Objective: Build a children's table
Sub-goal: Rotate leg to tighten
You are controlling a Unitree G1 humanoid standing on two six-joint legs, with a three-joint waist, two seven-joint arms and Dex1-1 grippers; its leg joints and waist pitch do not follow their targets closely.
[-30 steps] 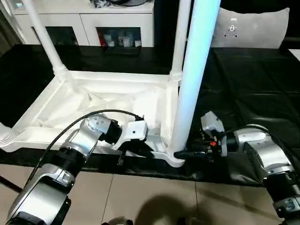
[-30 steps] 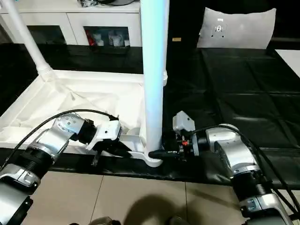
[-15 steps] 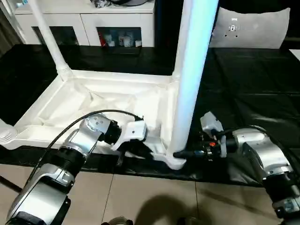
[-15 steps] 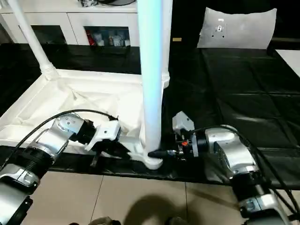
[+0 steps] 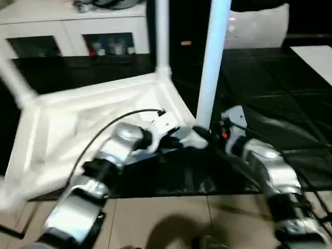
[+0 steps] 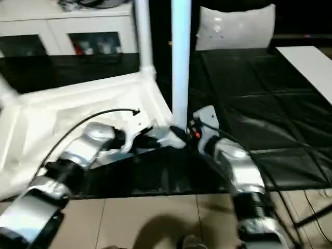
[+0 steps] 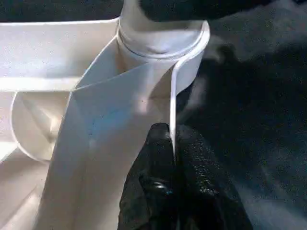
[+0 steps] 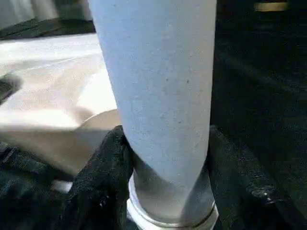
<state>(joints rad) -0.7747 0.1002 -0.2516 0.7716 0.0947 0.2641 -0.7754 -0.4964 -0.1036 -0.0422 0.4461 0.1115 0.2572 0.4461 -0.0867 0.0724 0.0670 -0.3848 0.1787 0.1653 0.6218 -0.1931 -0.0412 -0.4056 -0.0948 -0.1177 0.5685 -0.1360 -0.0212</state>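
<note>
The white table top [image 5: 78, 119] lies underside up on the black cover, skewed to the table's edge. A long white leg [image 5: 210, 62] stands upright in the near corner socket [image 7: 160, 43]. My right gripper [image 8: 165, 158] is shut around this leg just above its collar. My left gripper [image 7: 173, 143] is shut on the thin rim of the table top next to that socket. Both grippers meet at the corner, left gripper [image 5: 179, 137] and right gripper [image 5: 208, 136]. Another leg [image 5: 162, 36] stands at the far corner, and a third leg [image 5: 15, 83] shows at the left.
A white cabinet [image 5: 67, 26] runs along the back. A white panel [image 5: 259, 26] sits at the back right and a white surface [image 5: 316, 57] at the far right. The black cover [image 5: 270, 93] ends at a front edge above the tiled floor [image 5: 171, 218].
The whole view has swung. The table top has turned on the cover, its gripped corner now farther from the front edge. Both grippers keep their holds.
</note>
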